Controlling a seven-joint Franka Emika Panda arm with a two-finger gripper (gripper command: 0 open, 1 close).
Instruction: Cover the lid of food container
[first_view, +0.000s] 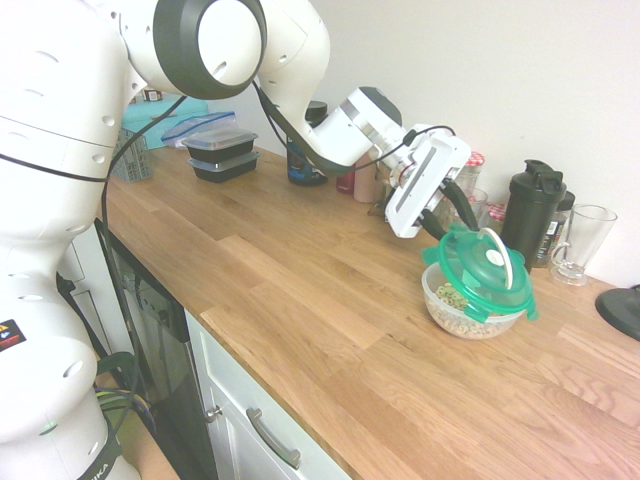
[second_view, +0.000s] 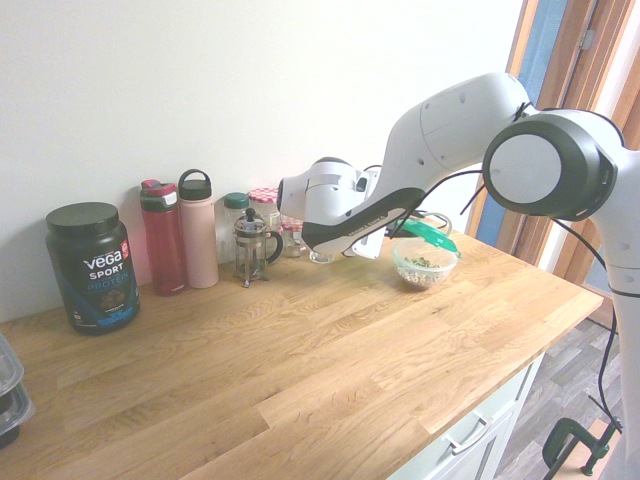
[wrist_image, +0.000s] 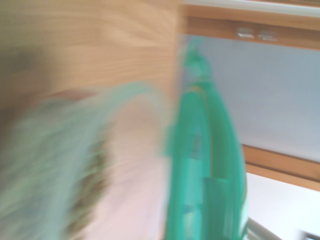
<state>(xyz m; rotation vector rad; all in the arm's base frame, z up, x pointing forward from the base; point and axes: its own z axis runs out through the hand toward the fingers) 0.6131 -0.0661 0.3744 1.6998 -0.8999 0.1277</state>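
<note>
Pale wall backs a long wooden worktop (first_view: 300, 300). At its three o'clock end the food container (first_view: 470, 315) sits, the lid (first_view: 485, 270) tilted across its rim. My claw (first_view: 455, 215) hovers at the lid's raised edge; finger spread unclear.

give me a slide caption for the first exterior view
Franka gripper at the tilted green lid, which rests askew on the cereal-filled food container on a wooden countertop.
</note>
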